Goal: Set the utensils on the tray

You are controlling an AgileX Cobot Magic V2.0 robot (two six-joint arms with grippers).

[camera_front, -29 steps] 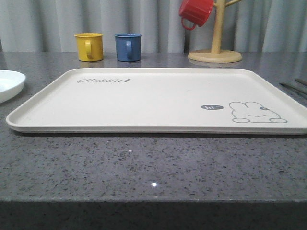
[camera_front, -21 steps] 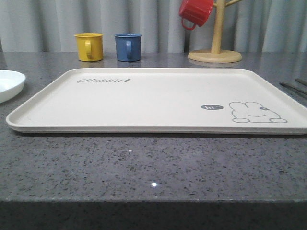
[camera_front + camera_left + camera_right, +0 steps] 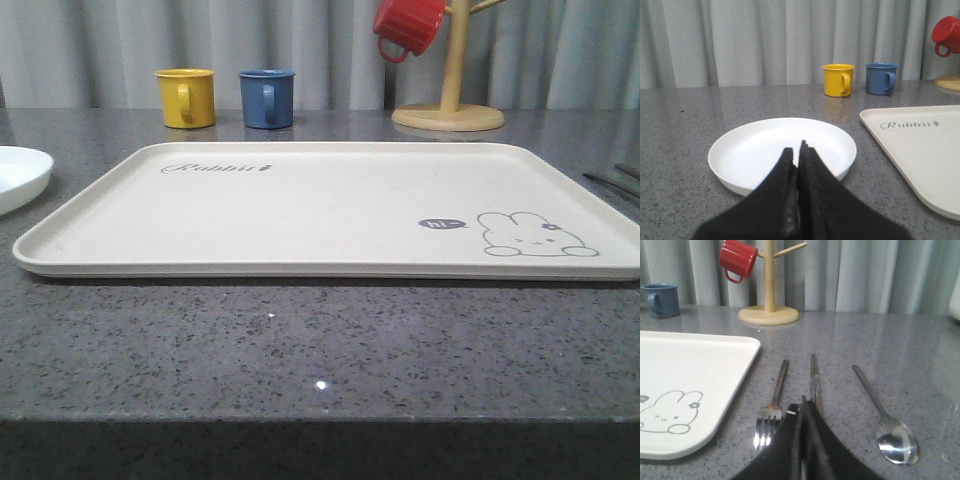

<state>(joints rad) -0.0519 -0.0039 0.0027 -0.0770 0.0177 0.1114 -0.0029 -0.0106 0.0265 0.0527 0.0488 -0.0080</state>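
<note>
The cream tray (image 3: pixel 330 215) with its rabbit drawing lies bare in the middle of the grey counter; its corner shows in the right wrist view (image 3: pixel 685 370) and its edge in the left wrist view (image 3: pixel 920 150). To its right lie the utensils side by side: a fork (image 3: pixel 772 410), a pair of chopsticks (image 3: pixel 814 377) and a spoon (image 3: pixel 887 427). My right gripper (image 3: pixel 803 405) is shut and holds nothing, its tips over the near end of the chopsticks. My left gripper (image 3: pixel 797 150) is shut, holds nothing and hovers before a white plate (image 3: pixel 782 150).
The white plate (image 3: pixel 15 175) sits left of the tray. At the back stand a yellow mug (image 3: pixel 186 97), a blue mug (image 3: pixel 267 97) and a wooden mug tree (image 3: pixel 448 105) with a red mug (image 3: pixel 407 25) hung on it. A curtain closes the back.
</note>
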